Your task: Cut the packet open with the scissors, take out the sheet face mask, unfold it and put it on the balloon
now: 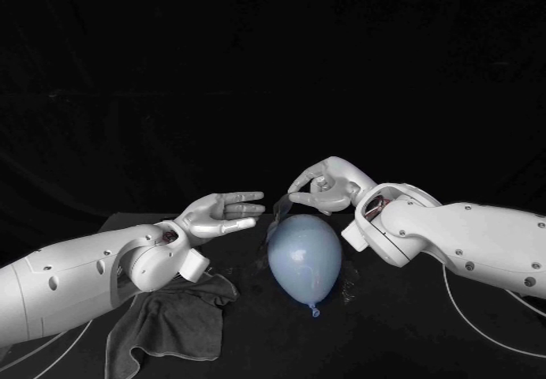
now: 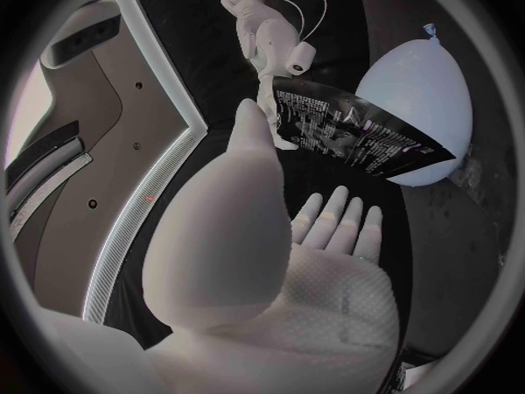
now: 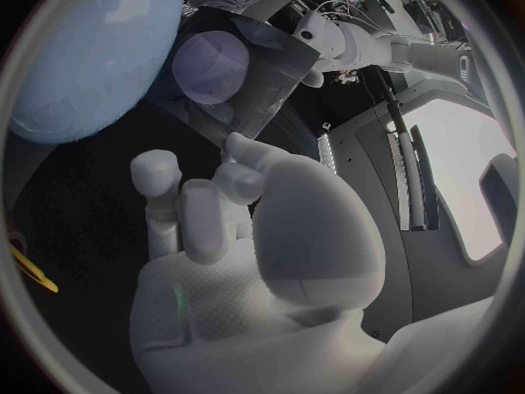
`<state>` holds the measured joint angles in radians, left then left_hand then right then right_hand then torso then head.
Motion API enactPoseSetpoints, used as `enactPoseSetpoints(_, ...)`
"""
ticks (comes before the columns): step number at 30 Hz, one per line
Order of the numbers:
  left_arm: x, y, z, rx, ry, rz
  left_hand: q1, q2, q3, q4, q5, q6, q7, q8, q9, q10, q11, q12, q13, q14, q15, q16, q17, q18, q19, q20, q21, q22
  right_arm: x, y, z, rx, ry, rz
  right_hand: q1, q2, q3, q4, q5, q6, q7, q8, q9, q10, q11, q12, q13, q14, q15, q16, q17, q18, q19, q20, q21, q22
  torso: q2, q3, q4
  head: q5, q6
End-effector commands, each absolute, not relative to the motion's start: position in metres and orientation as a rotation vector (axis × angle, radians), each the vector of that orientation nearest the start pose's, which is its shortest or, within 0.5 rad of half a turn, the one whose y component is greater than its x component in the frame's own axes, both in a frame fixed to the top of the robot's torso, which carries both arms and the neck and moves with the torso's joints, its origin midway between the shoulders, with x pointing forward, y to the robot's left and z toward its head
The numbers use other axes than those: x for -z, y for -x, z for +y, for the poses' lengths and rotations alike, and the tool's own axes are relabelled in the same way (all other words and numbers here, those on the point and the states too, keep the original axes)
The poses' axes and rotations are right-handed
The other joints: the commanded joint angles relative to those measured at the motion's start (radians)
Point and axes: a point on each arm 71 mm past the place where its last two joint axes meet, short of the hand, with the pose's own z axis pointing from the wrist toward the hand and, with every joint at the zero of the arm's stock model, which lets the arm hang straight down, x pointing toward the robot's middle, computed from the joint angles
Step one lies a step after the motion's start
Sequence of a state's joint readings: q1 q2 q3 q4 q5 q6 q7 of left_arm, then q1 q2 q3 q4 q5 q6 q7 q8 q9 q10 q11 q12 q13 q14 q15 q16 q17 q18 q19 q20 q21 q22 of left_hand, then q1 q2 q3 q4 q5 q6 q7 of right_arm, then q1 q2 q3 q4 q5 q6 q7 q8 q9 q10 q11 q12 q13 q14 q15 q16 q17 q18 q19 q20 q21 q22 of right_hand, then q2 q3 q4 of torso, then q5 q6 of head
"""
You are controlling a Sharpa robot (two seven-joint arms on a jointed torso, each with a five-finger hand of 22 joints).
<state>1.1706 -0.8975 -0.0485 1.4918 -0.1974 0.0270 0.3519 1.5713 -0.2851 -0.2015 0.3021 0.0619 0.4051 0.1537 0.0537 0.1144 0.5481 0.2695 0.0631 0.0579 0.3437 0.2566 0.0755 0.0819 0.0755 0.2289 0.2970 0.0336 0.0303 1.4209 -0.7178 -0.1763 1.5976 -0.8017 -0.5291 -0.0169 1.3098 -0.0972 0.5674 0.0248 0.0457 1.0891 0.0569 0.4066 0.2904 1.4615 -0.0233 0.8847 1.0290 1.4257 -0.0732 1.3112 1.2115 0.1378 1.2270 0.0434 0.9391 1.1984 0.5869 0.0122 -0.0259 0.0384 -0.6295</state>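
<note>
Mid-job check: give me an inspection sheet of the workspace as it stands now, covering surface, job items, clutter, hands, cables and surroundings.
Surface: black table, nothing spilled that I can see.
Job's things: pale blue balloon lies on the table. The black printed packet hangs above it; cannot tell if it is cut. A yellow item may be the scissors, but too little shows.
Clutter: dark cloth bunched by the left arm.
Hands: right hand pinches the packet's edge in its fingers. Left hand holds nothing, fingers spread beside the packet.
Cables: white cable below the right arm.
Surroundings: black backdrop.
</note>
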Motion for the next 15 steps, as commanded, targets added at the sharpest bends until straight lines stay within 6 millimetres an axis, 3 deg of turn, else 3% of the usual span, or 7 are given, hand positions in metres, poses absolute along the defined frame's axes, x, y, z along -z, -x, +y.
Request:
enactPoseSetpoints(1, 0.195, -0.474, 0.229, 1.659, 0.819, 1.697, 0.013, -0.004, -0.002, 0.000, -0.005, 0.009, 0.129, 0.004, 0.005, 0.000, -0.019, 0.007, 0.001, -0.017, -0.012, -0.002, -0.001, -0.015, -0.009, -0.002, -0.005, -0.001, 0.118, -0.489, -0.132, -1.037, -0.281, 1.561, -0.005, 0.005, 0.007, -0.001, 0.003, -0.001, -0.004, 0.009, 0.104, 0.010, 0.000, 0.003, 0.001, 0.009, 0.000, 0.003, 0.001, -0.010, 0.005, -0.002, 0.003, 0.001, 0.000, 0.0001, -0.0003, -0.001, 0.000)
enactPoseSetpoints(6, 0.196, -0.470, 0.240, 1.572, 0.712, 1.694, 0.051, 0.010, 0.012, -0.001, -0.007, 0.068, 0.095, 0.025, 0.024, 0.015, -0.054, 0.019, 0.003, -0.022, -0.031, 0.009, 0.003, -0.011, -0.007, -0.003, -0.003, 0.001, 0.118, -0.492, -0.133, -1.022, -0.285, 1.551, -0.008, 0.004, 0.009, -0.003, 0.003, -0.002, -0.004, 0.011, 0.107, 0.011, 0.000, 0.009, 0.007, 0.010, 0.000, 0.007, 0.006, -0.010, 0.006, -0.002, 0.008, 0.005, -0.002, 0.0004, 0.0026, -0.002, -0.002)
enactPoseSetpoints(15, 0.199, -0.458, 0.242, 1.387, 0.403, 1.653, 0.099, 0.001, 0.005, -0.001, -0.008, 0.071, 0.062, 0.031, 0.028, 0.008, -0.083, 0.022, 0.002, -0.033, -0.036, 0.018, 0.004, 0.003, 0.019, -0.007, 0.004, 0.005, 0.118, -0.496, -0.131, -1.005, -0.287, 1.538, -0.010, 0.003, 0.012, -0.005, 0.003, -0.002, -0.005, 0.013, 0.110, 0.011, 0.000, 0.014, 0.013, 0.011, 0.000, 0.011, 0.010, -0.011, 0.008, -0.002, 0.014, 0.010, -0.003, -0.0010, 0.0026, -0.002, -0.003)
